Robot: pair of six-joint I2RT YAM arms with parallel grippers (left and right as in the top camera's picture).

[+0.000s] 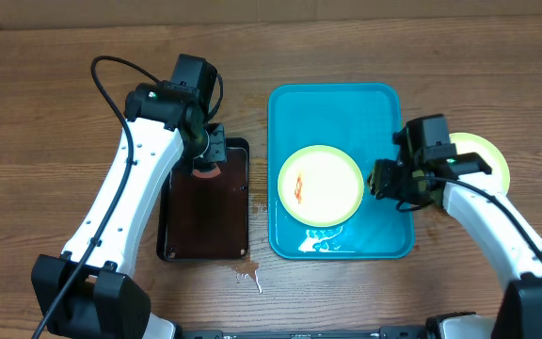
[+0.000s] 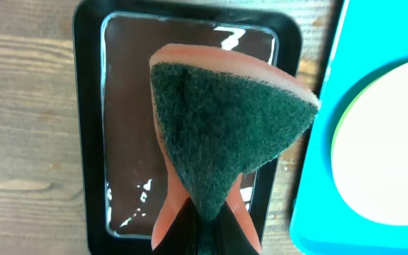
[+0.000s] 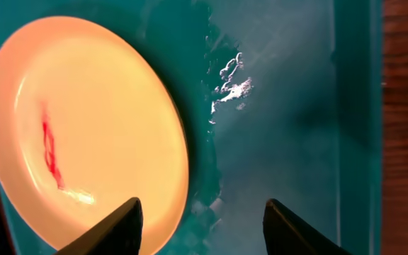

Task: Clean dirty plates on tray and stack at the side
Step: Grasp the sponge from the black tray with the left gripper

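Observation:
A white plate point(image 1: 320, 184) with a green rim and a red sauce smear lies on the turquoise tray point(image 1: 346, 108); it also shows in the right wrist view point(image 3: 83, 127). A yellow-green plate point(image 1: 489, 160) lies on the table right of the tray, partly under the right arm. My right gripper point(image 1: 384, 179) point(image 3: 200, 227) is open and empty over the tray, just right of the smeared plate. My left gripper point(image 1: 210, 151) point(image 2: 207, 227) is shut on a green-and-orange sponge point(image 2: 225, 120) above the black tray point(image 2: 91, 127).
The black tray point(image 1: 205, 212) holds dark liquid and stands left of the turquoise tray. Water lies on the turquoise tray's front part point(image 1: 323, 242) and in the right wrist view point(image 3: 232, 81). A small spill point(image 1: 247, 276) marks the table in front of the black tray.

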